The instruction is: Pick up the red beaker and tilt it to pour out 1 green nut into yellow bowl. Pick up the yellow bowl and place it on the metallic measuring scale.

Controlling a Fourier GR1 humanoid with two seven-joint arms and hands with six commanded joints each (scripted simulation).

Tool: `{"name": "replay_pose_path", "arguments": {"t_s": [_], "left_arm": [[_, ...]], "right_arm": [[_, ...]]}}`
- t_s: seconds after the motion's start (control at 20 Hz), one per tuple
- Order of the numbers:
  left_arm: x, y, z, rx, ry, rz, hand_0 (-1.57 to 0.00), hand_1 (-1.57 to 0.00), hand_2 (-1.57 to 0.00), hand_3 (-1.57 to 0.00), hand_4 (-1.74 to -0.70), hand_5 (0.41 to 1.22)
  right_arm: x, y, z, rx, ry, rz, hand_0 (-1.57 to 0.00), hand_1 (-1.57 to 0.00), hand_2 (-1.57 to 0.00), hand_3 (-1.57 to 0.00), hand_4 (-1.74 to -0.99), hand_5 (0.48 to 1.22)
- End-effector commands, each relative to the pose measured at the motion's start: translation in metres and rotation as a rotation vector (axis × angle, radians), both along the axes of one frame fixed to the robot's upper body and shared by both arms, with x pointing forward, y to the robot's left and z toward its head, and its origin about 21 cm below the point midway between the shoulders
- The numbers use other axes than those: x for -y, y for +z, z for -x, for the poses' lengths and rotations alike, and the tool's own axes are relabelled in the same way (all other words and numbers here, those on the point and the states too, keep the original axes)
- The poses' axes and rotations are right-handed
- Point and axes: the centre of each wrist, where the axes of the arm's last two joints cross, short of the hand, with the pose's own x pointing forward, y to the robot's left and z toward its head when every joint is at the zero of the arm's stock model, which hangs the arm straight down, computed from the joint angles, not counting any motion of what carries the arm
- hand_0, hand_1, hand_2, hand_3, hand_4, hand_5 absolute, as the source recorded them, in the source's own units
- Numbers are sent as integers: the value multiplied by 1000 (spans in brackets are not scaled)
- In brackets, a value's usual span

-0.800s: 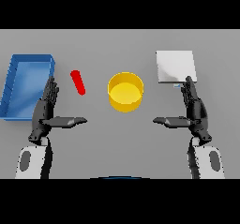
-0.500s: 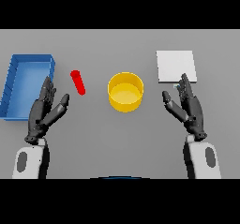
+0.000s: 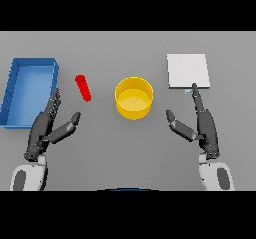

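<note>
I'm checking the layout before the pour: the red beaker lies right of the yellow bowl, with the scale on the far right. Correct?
Not quite. The head view shows the beaker left of the bowl, beside the blue tray. The scale is on the right, as you say.

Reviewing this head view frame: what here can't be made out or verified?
- Green nut: none shows; the red beaker is too small to see inside.
- Yellow bowl: it looks empty, but a nut could be too small to tell.
- Scale: its near edge is partly covered by the right hand; any display is too small to read.
- Blue tray: the left hand covers its near right corner.
</note>
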Motion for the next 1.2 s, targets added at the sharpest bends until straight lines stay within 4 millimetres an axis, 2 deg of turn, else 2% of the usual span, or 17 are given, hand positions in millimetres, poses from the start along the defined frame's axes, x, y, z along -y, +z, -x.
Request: {"name": "replay_pose_path", "arguments": {"t_s": [0.0, 0.25, 0.45, 0.65, 0.95, 1.15], "left_arm": [[4, -4, -5, -4, -4, -6, 1, 1, 1, 1, -1163, 604], [16, -18, -38, -12, -14, -37, 1, 1, 1, 1, -1222, 626], [19, -29, -58, -19, -22, -52, 1, 1, 1, 1, -1248, 650], [20, -30, -81, -12, -25, -58, 1, 1, 1, 1, -1271, 677], [29, -30, -108, -34, -33, -77, 1, 1, 1, 1, -1298, 691], [36, -30, -119, -44, -38, -82, 1, 1, 1, 1, -1289, 683]], "right_arm": [[0, 4, -1, 6, 7, -18, 1, 1, 1, 1, -1212, 607], [4, -3, 4, 8, 22, -11, 1, 1, 1, 1, -1256, 631], [6, -1, -1, 11, 24, -34, 1, 1, 1, 1, -1280, 634], [1, 0, -2, 19, 29, -21, 1, 1, 1, 1, -1268, 635], [8, -2, 1, 19, 20, -23, 1, 1, 1, 1, -1272, 644], [8, -2, -3, 4, 14, -39, 1, 1, 1, 1, -1269, 642]]}}
